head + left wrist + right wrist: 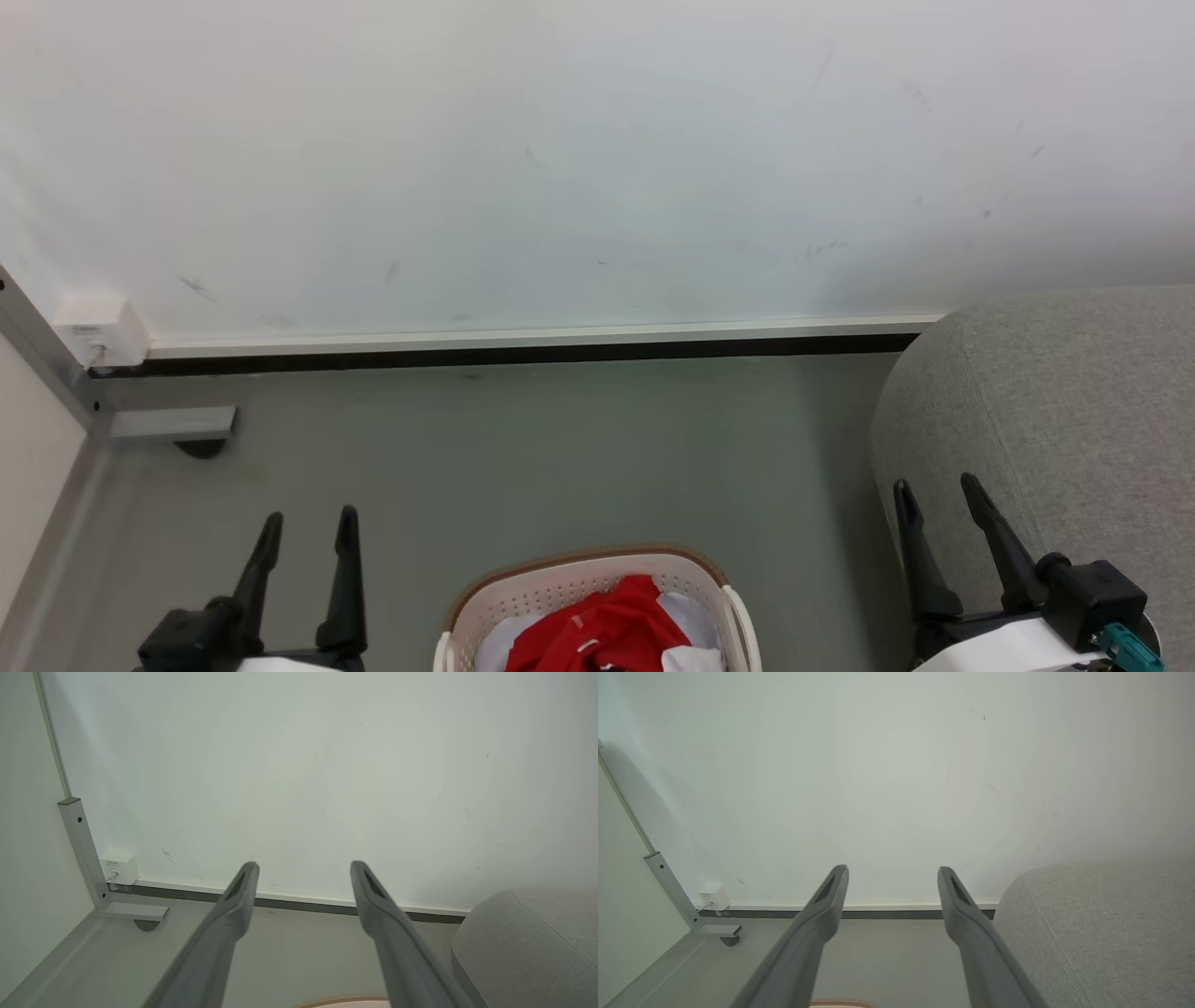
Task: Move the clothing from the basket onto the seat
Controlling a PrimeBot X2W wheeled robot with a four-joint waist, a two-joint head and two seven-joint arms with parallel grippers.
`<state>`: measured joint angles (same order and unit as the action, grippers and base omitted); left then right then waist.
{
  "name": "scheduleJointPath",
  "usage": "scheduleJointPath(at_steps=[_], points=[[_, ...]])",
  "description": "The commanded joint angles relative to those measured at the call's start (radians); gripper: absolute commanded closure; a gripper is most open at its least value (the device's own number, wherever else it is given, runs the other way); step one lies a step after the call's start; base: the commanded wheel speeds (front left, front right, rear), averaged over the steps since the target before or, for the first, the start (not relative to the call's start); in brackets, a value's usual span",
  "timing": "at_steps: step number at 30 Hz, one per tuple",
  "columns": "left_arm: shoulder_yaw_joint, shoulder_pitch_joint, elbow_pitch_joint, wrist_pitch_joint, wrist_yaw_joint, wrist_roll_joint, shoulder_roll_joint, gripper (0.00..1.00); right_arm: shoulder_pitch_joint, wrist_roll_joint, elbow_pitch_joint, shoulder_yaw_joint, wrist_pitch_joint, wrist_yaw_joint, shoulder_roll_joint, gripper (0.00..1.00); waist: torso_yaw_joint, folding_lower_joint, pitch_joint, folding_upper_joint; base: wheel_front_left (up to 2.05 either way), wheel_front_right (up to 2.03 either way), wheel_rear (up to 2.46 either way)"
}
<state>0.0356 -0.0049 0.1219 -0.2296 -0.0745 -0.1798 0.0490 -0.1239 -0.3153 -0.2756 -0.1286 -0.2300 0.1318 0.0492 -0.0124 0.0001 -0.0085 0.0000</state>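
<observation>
The red clothing [602, 630] lies bunched in the cream basket [560, 583] at the bottom middle of the head view, on top of white cloth. Only the basket's brown rim [343, 999] peeks in at the bottom of the left wrist view. The grey seat [1055, 420] rises at the right, also seen in the left wrist view [528, 947] and the right wrist view [1101, 928]. My left gripper [308, 527] hangs open left of the basket, holding nothing [303, 868]. My right gripper [938, 495] is open and empty in front of the seat [893, 871].
A pale wall with a dark baseboard [523, 353] closes the far side. A grey metal post with a foot [168, 425] and a small white box [101, 329] stand in the left corner. Grey floor [560, 448] lies between basket and wall.
</observation>
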Motion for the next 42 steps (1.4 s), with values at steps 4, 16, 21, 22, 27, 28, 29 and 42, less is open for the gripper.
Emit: scheduleJointPath(at_steps=[4,16,21,22,27,28,29,42], points=[[0.002,0.008,-0.008,-0.015,-0.004,0.050,0.008,0.00,-0.020,0.034,-0.001,-0.009,-0.014,-0.002,0.002,0.00,-0.001,-0.0001,-0.001,0.0000,0.00,0.00,0.00],[0.000,0.016,-0.016,-0.036,-0.004,0.137,0.007,0.00,-0.020,0.095,-0.005,-0.031,-0.036,-0.002,0.002,0.00,-0.002,-0.0001,-0.002,0.0000,0.00,0.00,0.00],[0.000,0.018,-0.015,-0.035,-0.005,0.140,0.006,0.00,-0.018,0.095,-0.006,-0.034,-0.035,-0.002,0.002,0.00,-0.003,-0.0001,-0.004,0.0000,0.00,0.00,0.00],[0.000,0.019,-0.015,-0.035,-0.005,0.139,0.006,0.00,-0.018,0.094,-0.007,-0.035,-0.035,-0.002,0.002,0.00,-0.002,-0.0001,-0.004,0.0000,0.00,0.00,0.00],[0.000,0.019,-0.013,-0.035,-0.004,0.136,0.005,0.00,-0.016,0.088,-0.008,-0.038,-0.035,-0.002,0.002,0.00,-0.002,-0.0001,-0.007,0.0000,0.00,0.00,0.00],[0.000,0.019,-0.013,-0.035,-0.005,0.135,0.005,0.00,-0.015,0.087,-0.008,-0.039,-0.035,-0.002,0.002,0.00,-0.002,-0.0001,-0.007,0.0000,0.00,0.00,0.00],[0.000,0.019,-0.012,-0.035,-0.005,0.134,0.005,0.00,-0.014,0.087,-0.009,-0.039,-0.035,-0.002,0.002,0.00,-0.001,-0.0001,-0.008,0.0000,0.00,0.00,0.00],[0.000,-0.001,0.013,-0.035,-0.013,0.082,0.004,0.00,-0.024,0.075,-0.014,-0.037,-0.034,-0.002,0.002,0.00,-0.030,-0.0001,0.006,0.0000,0.00,0.00,0.00]])
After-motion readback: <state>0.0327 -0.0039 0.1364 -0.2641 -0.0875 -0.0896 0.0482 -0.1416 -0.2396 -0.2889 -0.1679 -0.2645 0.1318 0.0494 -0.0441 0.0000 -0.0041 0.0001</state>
